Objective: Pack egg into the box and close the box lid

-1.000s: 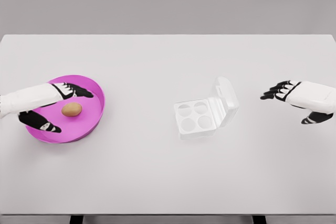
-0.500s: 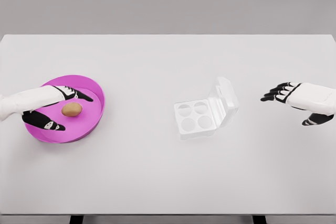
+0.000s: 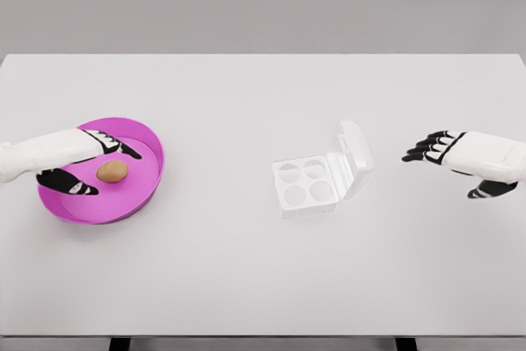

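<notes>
The box (image 3: 316, 178) sits near the middle of the white table (image 3: 263, 269) and serves as the reference for all positions below. It is white, with four round cups in its tray. All four cups are vacant. Its lid (image 3: 353, 158) is attached along the right edge of the tray and stands open, tilted up and away to the right.

The egg (image 3: 112, 172) is brown and lies well to the left of the box, inside a shallow pink bowl (image 3: 152, 174). It rests on the bowl floor, roughly at the bowl's centre, on its side.

The left hand (image 3: 86, 162) is also well to the left of the box, reaching over the bowl from the left rim. Its fingers are spread, with the upper fingers (image 3: 123, 147) extending above the egg and the thumb (image 3: 70, 186) lying below and to the left of it. The egg sits in the gap between them. The fingers bracket the egg without closing on it; contact cannot be confirmed from this view.

The right hand (image 3: 448, 154) is to the right of the box, beyond the open lid and clearly apart from it. Its fingers are extended and relaxed, pointing left toward the lid, and it holds nothing.
</notes>
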### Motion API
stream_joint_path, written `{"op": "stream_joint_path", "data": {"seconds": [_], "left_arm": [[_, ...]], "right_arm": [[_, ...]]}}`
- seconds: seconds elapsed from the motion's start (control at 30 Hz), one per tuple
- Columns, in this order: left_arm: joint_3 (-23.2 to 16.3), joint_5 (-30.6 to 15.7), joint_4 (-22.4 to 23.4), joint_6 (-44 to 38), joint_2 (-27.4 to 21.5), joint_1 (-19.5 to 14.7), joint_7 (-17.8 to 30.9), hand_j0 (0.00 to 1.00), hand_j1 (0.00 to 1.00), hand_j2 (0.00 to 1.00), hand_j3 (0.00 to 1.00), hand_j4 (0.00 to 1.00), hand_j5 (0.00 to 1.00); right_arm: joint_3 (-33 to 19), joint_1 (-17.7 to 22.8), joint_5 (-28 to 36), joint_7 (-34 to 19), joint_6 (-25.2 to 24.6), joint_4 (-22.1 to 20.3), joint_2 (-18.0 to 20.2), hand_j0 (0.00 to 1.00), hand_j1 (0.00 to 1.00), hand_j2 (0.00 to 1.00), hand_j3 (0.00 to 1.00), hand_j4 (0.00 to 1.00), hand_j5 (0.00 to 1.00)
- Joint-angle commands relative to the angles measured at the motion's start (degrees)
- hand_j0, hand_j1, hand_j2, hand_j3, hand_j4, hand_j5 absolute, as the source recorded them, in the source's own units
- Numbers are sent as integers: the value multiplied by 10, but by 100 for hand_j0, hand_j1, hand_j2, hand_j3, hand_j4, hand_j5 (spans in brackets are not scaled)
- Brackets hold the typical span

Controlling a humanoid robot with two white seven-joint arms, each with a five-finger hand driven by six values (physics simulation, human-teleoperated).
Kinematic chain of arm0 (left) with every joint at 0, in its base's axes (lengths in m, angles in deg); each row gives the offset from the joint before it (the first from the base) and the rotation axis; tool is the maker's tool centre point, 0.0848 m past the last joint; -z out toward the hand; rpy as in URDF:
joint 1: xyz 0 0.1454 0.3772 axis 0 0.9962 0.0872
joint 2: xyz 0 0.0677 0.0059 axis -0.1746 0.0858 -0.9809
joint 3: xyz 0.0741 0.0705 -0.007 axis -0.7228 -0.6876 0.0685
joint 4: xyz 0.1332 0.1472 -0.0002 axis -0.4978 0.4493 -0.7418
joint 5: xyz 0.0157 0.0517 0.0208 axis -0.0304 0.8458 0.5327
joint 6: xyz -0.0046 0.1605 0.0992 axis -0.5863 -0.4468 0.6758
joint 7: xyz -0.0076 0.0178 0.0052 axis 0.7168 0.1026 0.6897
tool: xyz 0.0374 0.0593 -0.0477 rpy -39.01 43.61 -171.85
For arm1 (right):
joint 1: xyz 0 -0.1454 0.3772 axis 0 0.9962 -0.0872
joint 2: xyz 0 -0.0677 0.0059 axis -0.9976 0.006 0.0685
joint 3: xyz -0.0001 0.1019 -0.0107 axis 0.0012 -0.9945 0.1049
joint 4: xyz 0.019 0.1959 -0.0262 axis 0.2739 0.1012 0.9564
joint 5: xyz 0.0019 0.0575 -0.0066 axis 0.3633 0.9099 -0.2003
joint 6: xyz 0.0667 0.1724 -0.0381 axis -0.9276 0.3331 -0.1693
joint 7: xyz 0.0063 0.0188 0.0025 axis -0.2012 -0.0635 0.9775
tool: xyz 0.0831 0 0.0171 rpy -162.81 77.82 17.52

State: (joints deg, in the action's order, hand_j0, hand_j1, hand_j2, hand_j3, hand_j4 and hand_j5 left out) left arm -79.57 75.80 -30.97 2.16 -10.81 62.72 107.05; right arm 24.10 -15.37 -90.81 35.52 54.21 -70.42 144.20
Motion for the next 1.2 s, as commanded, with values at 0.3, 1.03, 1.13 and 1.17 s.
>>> {"op": "stream_joint_path", "data": {"seconds": [0.3, 1.03, 1.13, 1.17], "left_arm": [[0, 57, 5, -3, 27, -5, 0, 83, 83, 83, 83, 83, 83], [-14, 68, 5, -86, 39, -5, 0, 79, 79, 79, 79, 79, 79], [-19, 68, 5, -97, 39, -5, 0, 79, 79, 79, 79, 79, 79], [-19, 68, 5, -97, 39, -5, 0, 79, 79, 79, 79, 79, 79]], "right_arm": [[0, 7, 5, 0, -1, -2, 1, 100, 100, 100, 100, 100, 100], [-1, 19, 4, 0, -1, -4, 26, 100, 100, 100, 100, 100, 100], [-1, 20, 4, 0, -1, -3, 26, 100, 100, 100, 100, 100, 100], [0, 22, 4, 0, -1, -1, 26, 100, 100, 100, 100, 100, 100]]}}
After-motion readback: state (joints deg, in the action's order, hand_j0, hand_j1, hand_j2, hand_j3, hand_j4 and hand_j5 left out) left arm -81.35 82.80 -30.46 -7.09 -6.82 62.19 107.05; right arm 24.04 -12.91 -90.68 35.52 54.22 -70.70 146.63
